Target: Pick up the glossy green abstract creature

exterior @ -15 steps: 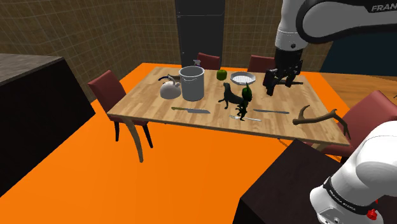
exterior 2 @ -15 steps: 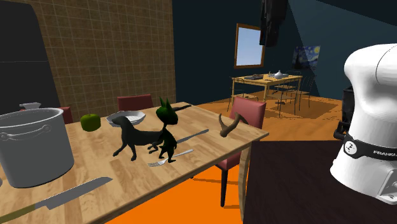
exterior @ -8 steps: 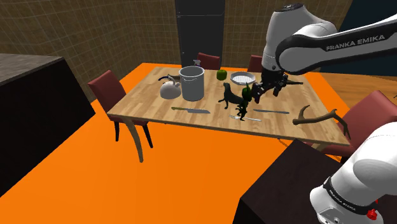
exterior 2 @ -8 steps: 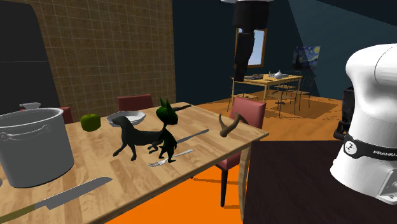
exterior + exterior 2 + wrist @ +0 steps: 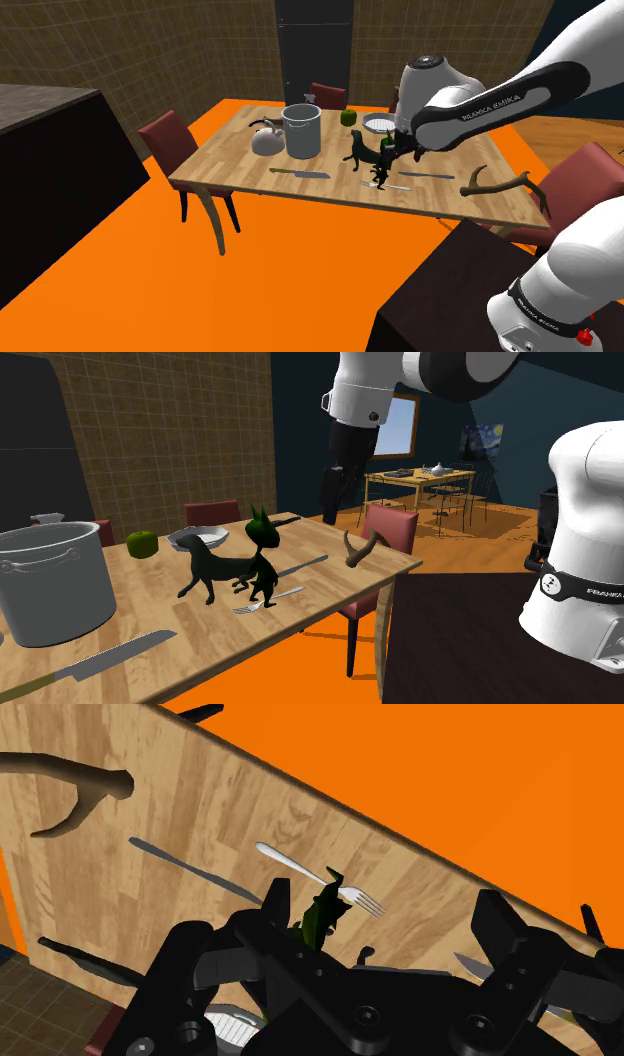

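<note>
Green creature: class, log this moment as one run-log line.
phase: pre-grasp | green creature: upright on table beside black dog figure | tool: open, near it, not touching | grasp: not made

Creature [image 5: 262, 559]: I note it standing upright on the table [image 5: 335, 574], feet on the wood, nothing gripping it. The head is glossy green with two pointed ears. The body and legs are thin and very dark, almost black. In the second exterior view it sits near the table's front edge, with a dark dog figure [image 5: 203, 569] just beside it on that view's left; I cannot tell whether they touch. A fork [image 5: 268, 600] lies at its feet. In the wrist view its green head shows by the fork's tines.
</note>
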Action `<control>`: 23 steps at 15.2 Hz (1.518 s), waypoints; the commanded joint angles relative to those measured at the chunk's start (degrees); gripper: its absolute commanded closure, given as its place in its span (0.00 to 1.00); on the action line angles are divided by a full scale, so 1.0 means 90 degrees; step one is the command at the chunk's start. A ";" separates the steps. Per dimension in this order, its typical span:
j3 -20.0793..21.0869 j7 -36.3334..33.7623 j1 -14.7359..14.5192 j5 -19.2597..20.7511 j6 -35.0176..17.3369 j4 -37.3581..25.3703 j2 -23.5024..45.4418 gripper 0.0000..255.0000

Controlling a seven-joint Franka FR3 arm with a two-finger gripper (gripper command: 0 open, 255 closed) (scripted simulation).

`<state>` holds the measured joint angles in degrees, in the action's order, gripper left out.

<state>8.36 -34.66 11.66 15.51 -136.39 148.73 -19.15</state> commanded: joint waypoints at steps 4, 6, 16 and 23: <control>0.0215 -0.1354 0.0612 0.1201 -0.1071 -0.0358 0.1228 0.00; 0.0238 -0.2024 0.0817 0.1852 -0.1376 -0.0586 0.1736 0.00; -0.0555 -0.5235 0.0838 0.4852 -0.2015 -0.2347 0.4141 0.00; -0.1175 -0.6537 0.0642 0.5759 -0.2142 -0.3712 0.5478 0.00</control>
<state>-1.61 -92.18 17.63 66.51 -155.50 116.75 28.75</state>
